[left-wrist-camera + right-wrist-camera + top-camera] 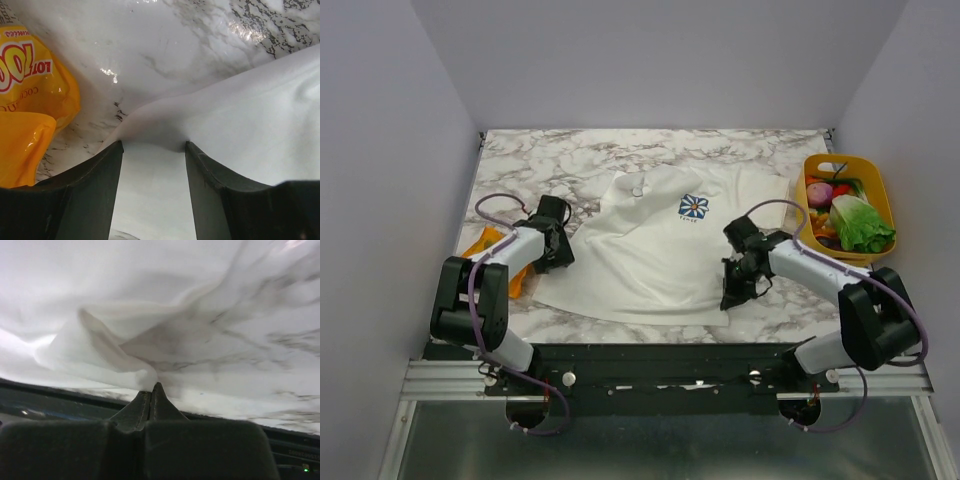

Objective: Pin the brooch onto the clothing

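Marble-patterned tabletop point(520, 160), white veined with grey, is filling the floor of a booth whose plain pale walls point(380, 150) are closing it in on three sides. A white T-shirt point(650, 265) is lying spread across the middle, its blue square flower print point(693, 207) showing on the chest. Just beside the collar a tiny round disc, the brooch point(637, 190), is sitting on the cloth; its colour is not showing clearly from above. A yellow plastic basket point(840, 160) of vegetables point(860, 222) is standing at the right edge, and a glossy orange snack bag point(488, 243) is lying at the left, near the sleeve.

Only the overhead view is showing the print, brooch and basket. The left wrist camera is showing the left gripper point(154, 150) with its black fingers point(85, 200) apart, straddling the smooth T-shirt edge, the crinkled bag off to one side. The right wrist camera is showing the right gripper point(151, 390) with jaws pressed together, pinching a soft rumpled fold of the T-shirt at its near right corner.
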Controlling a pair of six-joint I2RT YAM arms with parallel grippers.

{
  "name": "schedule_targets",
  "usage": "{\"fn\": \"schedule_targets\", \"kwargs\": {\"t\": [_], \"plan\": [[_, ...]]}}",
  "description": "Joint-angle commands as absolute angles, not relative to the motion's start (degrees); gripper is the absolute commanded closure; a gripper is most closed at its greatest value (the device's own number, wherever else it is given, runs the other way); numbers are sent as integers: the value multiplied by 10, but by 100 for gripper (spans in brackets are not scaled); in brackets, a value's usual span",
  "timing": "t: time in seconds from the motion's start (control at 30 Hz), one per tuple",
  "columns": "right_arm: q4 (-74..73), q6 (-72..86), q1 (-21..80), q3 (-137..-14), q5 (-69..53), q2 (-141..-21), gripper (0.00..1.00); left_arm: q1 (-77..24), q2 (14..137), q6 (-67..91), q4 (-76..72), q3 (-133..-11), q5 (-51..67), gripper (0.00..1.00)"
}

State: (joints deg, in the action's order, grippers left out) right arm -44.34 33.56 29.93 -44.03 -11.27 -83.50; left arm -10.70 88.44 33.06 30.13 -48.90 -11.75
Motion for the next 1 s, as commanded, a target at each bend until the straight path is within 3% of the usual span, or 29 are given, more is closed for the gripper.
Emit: {"fn": "schedule_targets", "kwargs": {"t": [0.0, 0.27, 0.37, 0.4, 0.5, 0.73, 0.97], "plan": [[-436, 295, 204, -468, -61, -800, 100, -103, 872, 331, 299, -466, -91, 37], [-420, 265, 142, -497, -77, -829, 100, -104, 844, 345, 288, -427, -38, 36], [-412, 262, 141, -495, -81, -844, 100, -104, 790, 356, 301, -417, -37, 28], [-408, 259, 139, -495, -83, -851, 100, -104, 767, 356, 309, -418, -41, 19], [-402, 255, 133, -494, -85, -858, 99, -104, 738, 362, 334, -418, -49, 15], [-385, 249, 108, -498, -90, -874, 100, -104, 688, 386, 373, -404, -42, 20], [-367, 245, 58, -511, -118, -888, 100, -133, 746, 392, 379, -400, -6, 26]]}}
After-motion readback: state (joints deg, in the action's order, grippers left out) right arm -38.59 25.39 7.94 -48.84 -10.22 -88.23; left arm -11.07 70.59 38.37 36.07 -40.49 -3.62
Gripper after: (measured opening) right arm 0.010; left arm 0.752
